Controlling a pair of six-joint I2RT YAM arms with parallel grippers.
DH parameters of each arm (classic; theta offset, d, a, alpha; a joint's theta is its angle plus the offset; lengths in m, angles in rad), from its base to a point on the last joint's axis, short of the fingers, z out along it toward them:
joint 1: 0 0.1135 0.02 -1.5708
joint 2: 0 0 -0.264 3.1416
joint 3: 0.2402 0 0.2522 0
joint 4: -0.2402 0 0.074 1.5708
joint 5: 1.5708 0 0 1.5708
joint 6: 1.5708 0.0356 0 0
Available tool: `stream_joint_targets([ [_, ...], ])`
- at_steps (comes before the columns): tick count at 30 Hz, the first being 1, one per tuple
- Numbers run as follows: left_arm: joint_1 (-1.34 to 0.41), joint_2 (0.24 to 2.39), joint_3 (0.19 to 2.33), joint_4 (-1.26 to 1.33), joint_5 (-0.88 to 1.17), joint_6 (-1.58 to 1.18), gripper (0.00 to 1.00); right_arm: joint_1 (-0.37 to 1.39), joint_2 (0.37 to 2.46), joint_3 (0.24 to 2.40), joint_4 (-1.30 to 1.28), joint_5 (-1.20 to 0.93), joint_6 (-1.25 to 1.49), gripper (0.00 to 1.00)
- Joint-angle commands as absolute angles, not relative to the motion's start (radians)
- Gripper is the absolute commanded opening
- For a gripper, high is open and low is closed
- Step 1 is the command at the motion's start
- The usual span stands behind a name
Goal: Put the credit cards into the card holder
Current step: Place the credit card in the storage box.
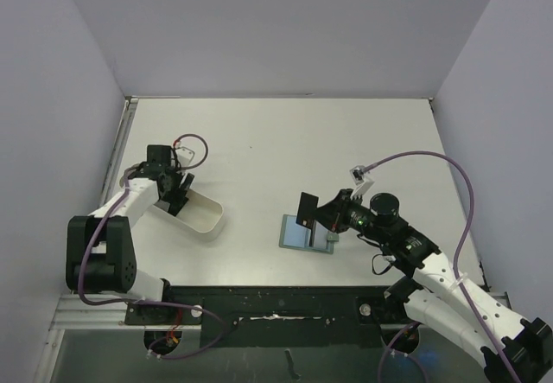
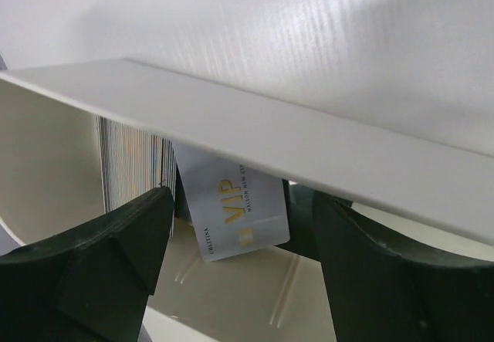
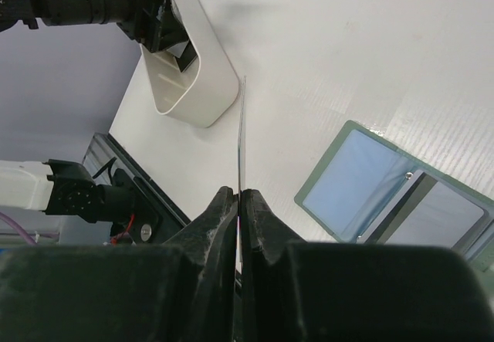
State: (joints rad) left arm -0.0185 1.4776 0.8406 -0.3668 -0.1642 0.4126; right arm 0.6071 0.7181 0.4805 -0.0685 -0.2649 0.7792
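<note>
The card holder (image 1: 304, 234) lies open on the table, sage green outside with light blue-grey pockets (image 3: 356, 181). My right gripper (image 1: 325, 215) hovers well above the table near the holder, shut on a dark credit card (image 1: 308, 209) held upright. In the right wrist view that card (image 3: 241, 137) shows edge-on between the closed fingers of the right gripper (image 3: 240, 197). My left gripper (image 1: 179, 194) reaches into the white tray (image 1: 207, 219). In the left wrist view the left gripper (image 2: 243, 230) is open. A silver VIP card (image 2: 241, 209) leans loose between its fingers, beside a stack of cards (image 2: 131, 163).
The tray's white rim (image 2: 255, 126) cuts across the left wrist view. The tray (image 3: 189, 79) sits at the table's left, with the left arm over it. A black rail (image 1: 276, 305) runs along the near edge. Grey walls stand left, right and behind.
</note>
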Motion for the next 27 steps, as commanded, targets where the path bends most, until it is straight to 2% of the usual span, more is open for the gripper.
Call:
stream_joint_targets([
  [1,-0.085,1.407,0.923,-0.365,-0.213,0.39,0.73,0.599,0.704,0.51,-0.075,-0.225,0.759,0.0],
  [8,-0.095,1.295,0.954,-0.366,-0.191,0.235,0.9,0.598,0.719,0.467,-0.088,-0.214,0.79,0.0],
  [14,-0.095,1.211,1.005,-0.42,0.012,0.107,0.89,0.598,0.756,0.434,-0.078,-0.206,0.854,0.0],
  [17,-0.095,1.145,0.981,-0.38,0.166,0.013,0.75,0.599,0.789,0.432,-0.085,-0.191,0.895,0.0],
  [18,-0.095,1.124,0.968,-0.363,0.221,-0.025,0.63,0.6,0.801,0.432,-0.084,-0.185,0.905,0.0],
  [21,-0.106,1.076,0.926,-0.303,0.346,-0.133,0.4,0.6,0.837,0.423,-0.059,-0.185,0.93,0.0],
  [23,-0.136,1.06,0.897,-0.252,0.445,-0.185,0.3,0.597,0.863,0.422,-0.05,-0.185,0.937,0.0],
  [27,-0.246,1.051,0.865,-0.168,0.454,-0.28,0.13,0.59,0.922,0.433,-0.052,-0.187,0.928,0.0],
])
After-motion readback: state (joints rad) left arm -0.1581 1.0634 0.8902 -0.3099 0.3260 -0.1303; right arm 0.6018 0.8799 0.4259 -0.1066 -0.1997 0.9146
